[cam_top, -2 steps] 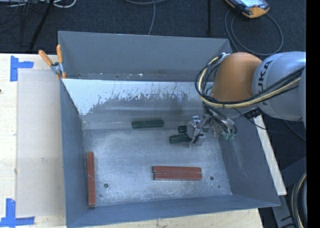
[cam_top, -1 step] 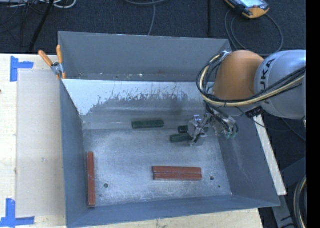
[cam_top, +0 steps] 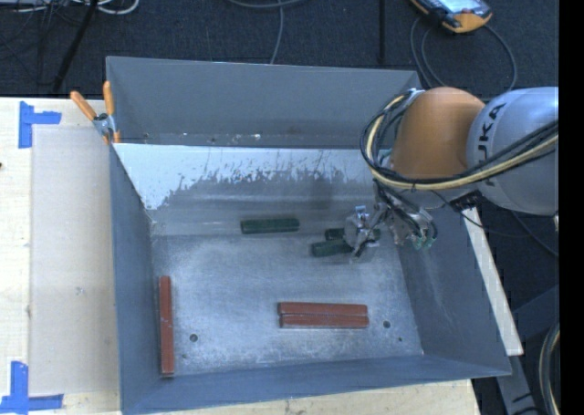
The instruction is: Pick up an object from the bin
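Observation:
My gripper (cam_top: pixel 362 242) hangs low at the right rear of the bin floor, under the orange cover. A small dark green block (cam_top: pixel 326 246) lies right at its fingertips, touching or nearly touching them; whether the fingers are round it I cannot tell. A longer dark green bar (cam_top: pixel 270 225) lies to the left of it near the back wall. Two reddish-brown flat bars rest side by side on the floor in front of the gripper.
A third reddish-brown bar (cam_top: pixel 166 326) lies lengthwise along the left wall. The arm and its cables hang over the bin's right rim.

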Tool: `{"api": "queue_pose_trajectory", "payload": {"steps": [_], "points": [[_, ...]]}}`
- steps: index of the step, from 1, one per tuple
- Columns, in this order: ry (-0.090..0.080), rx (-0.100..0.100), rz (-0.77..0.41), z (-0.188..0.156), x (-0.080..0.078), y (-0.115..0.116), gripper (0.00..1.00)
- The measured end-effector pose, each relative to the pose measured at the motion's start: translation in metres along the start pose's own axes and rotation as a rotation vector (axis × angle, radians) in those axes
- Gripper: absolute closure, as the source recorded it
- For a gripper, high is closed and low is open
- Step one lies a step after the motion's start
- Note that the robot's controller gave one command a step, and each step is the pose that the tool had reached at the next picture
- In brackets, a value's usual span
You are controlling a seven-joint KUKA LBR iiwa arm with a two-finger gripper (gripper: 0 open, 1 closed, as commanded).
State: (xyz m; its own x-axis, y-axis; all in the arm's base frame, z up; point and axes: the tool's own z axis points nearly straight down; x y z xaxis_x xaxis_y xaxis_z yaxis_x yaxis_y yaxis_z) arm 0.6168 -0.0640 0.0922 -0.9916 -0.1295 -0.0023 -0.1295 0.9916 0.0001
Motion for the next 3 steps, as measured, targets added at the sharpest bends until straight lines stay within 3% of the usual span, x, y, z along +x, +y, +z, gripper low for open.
{"api": "queue_pose_trajectory", "payload": {"steps": [3], "points": [[0.003, -0.001, 0.0, -0.023, 0.0, 0.0, 1.0]]}}
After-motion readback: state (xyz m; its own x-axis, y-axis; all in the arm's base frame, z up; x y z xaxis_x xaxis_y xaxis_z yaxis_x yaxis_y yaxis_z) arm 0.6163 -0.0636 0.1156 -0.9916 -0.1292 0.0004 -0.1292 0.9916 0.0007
